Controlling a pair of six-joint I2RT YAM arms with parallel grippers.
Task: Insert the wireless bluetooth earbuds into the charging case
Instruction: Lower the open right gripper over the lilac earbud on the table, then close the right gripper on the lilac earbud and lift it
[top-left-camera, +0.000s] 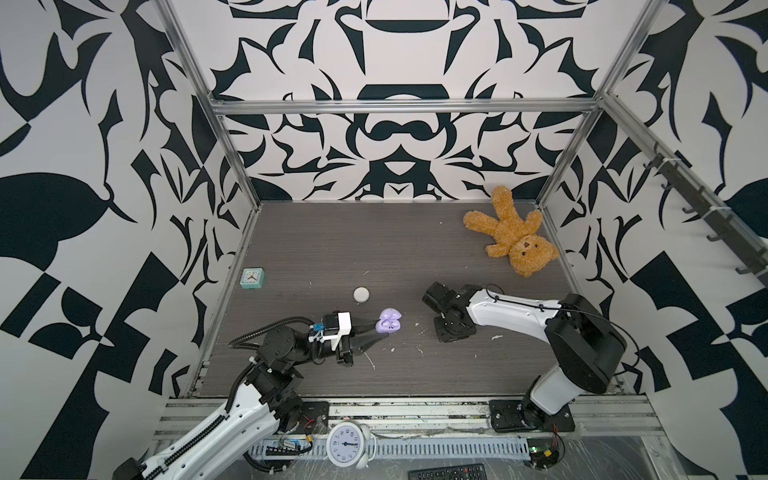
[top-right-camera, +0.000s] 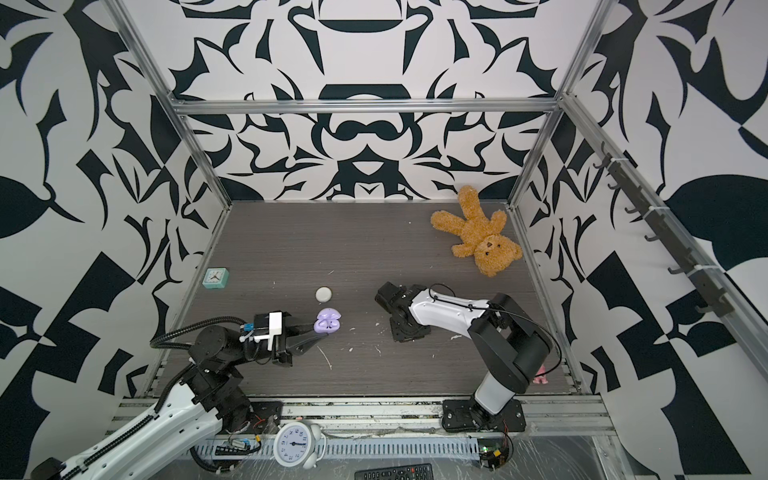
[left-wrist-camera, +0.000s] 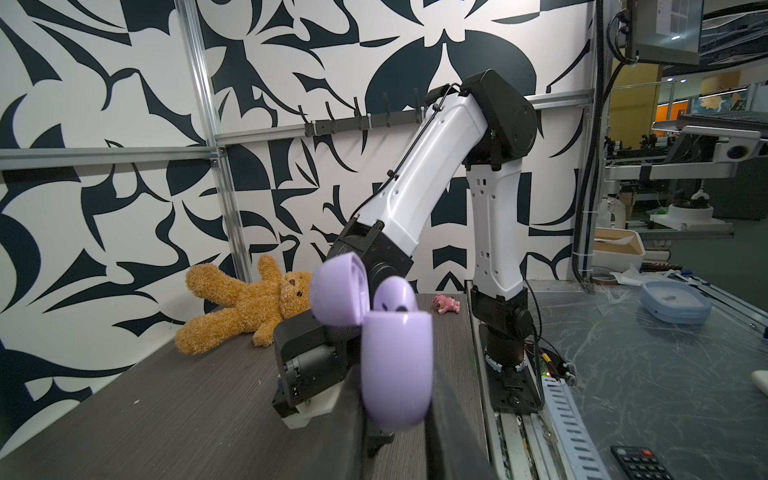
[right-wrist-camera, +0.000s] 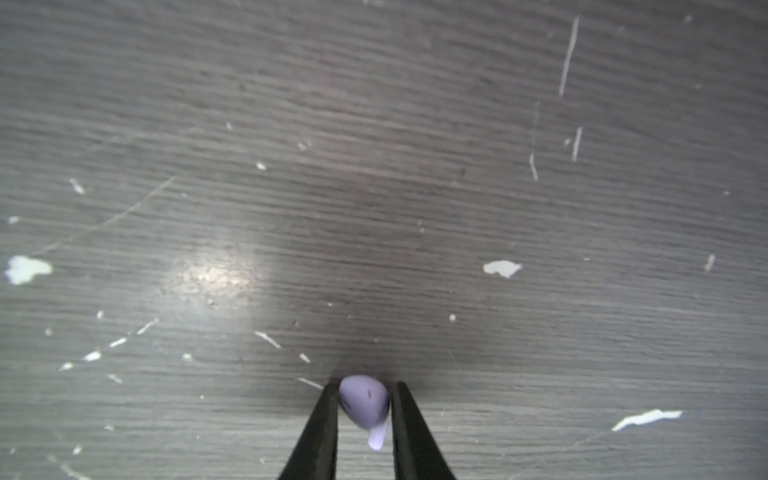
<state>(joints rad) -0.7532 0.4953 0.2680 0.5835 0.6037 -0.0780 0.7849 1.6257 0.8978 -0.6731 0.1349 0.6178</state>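
The left hand (left-wrist-camera: 395, 399) is clamped on the body of the purple charging case (left-wrist-camera: 395, 365). It holds the case upright with the lid swung back, apparently so the wells face up and can take an earbud from above. A seated earbud (left-wrist-camera: 395, 297), pale purple, already stands in the case. The well beside it looks free, though the wrist view is too blurred to be certain. At about three o'clock from the case, well apart from it, the right hand (right-wrist-camera: 365, 390) points straight down at the desk (top-left-camera: 332, 249). Its two thin fingers press on either side of the second pale purple earbud (right-wrist-camera: 361, 401), gripping the bulb with the stem trailing back between them. That pinch probably suits lowering it stem-first. Whether this earbud rests on the desk or hangs just above it cannot be told. At roughly eleven o'clock from the purple case lies a white case (top-left-camera: 361, 294), shut, so its contents are hidden.
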